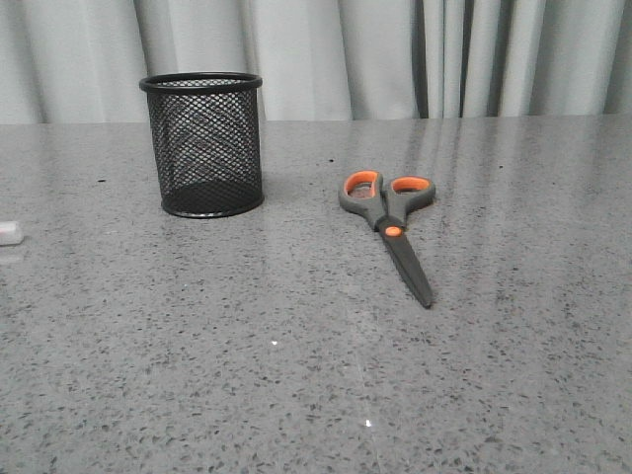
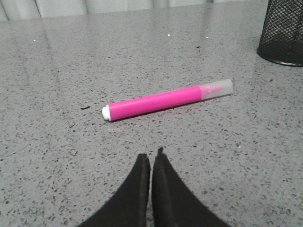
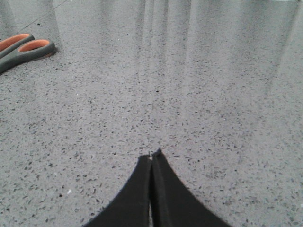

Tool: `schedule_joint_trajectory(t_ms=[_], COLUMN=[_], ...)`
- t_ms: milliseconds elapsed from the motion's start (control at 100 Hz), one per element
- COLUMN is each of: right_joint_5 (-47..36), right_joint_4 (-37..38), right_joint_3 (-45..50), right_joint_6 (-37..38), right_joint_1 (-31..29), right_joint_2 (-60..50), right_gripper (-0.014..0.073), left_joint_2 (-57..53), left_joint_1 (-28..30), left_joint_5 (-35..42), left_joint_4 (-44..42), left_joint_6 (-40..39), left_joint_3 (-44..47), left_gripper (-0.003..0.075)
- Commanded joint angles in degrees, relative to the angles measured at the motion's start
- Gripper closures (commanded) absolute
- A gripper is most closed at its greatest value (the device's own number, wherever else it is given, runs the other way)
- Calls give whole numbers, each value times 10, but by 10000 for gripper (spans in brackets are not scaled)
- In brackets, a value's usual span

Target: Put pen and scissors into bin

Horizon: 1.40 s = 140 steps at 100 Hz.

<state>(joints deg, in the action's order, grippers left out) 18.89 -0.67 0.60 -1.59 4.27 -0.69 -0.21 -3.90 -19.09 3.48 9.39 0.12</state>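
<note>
My left claw (image 2: 151, 158) has its black fingers pressed together with nothing between them, hovering over the speckled grey table (image 2: 57, 56). The pink pen (image 2: 165, 100) lies flat just ahead of its tips, crosswise to them, its translucent cap towards the black mesh pencil cup (image 2: 282, 33), which stands farther off past that cap end. My right claw (image 3: 151, 156) is likewise closed and holds nothing; the scissors (image 3: 23, 49) lie well ahead and off to one side, only the grey-and-orange handles visible there. On the front camera, the cup (image 1: 204, 143) stands upright and the scissors (image 1: 388, 222) lie flat, blades closed, well apart from it.
</note>
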Motion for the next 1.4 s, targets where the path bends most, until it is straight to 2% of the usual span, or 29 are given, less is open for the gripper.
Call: schedule_joint_trajectory(t_ms=[0, 100, 180, 230, 320, 390, 440, 490, 650, 730, 830, 910, 1000, 1020, 1100, 1160, 1310, 1390], right_joint_5=[-26, -50, -106, -148, -206, -214, -218, -225, -245, -238, -168, -85, 17, 38, 94, 106, 52, 32], right_joint_4=[0, 10, 7, -23, -127, -179, -195, -210, -284, -305, -304, -288, -288, -288, -288, -288, -288, -288], right_joint_3=[8, 8, 8, 8, 8, 8, 8, 8, 8, 3, -32, -85, -142, -158, -194, -216, -246, -255], right_joint_6=[-3, -3, -3, -3, -3, -3, -3, -3, -2, -2, -2, -7, -32, -39, -68, -94, -137, -144], right_joint_1=[-2, -2, -2, -2, -2, -2, -2, -2, -2, -2, -2, -2, 4, 7, 18, 29, 44, 44], right_joint_2=[-11, -11, -11, -11, -11, -11, -11, -11, -11, -11, -10, 0, 28, 39, 71, 101, 147, 163], right_gripper=[664, 664, 664, 664, 664, 664, 664, 664, 664, 663, 659, 617, 466, 405, 262, 212, 213, 213], left_joint_2=[-19, -19, -19, -19, -19, -19, -19, -19, -19, -19, -19, -16, 6, 13, 45, 87, 204, 279], left_joint_1=[1, 1, 1, 1, 1, 0, 0, 0, 0, 0, 0, 0, 0, 0, 0, 0, 0, 0], left_joint_5=[27, 27, 27, 29, 59, 123, 160, 191, 259, 259, 227, 135, 12, -8, -59, -105, -216, -308], left_joint_4=[7, 7, 7, 7, 25, 148, 318, 438, 720, 803, 774, 668, 535, 514, 455, 429, 362, 293], left_joint_6=[-8, -8, -8, -8, -8, -9, -10, -10, -10, -10, -7, -3, -1, -1, 17, 67, 186, 232], left_joint_3=[24, 24, 24, 24, 24, 24, 24, 24, 24, 23, 15, -18, -84, -100, -159, -221, -360, -442], left_gripper=[739, 739, 739, 739, 739, 739, 739, 739, 739, 739, 736, 685, 547, 512, 429, 435, 509, 511])
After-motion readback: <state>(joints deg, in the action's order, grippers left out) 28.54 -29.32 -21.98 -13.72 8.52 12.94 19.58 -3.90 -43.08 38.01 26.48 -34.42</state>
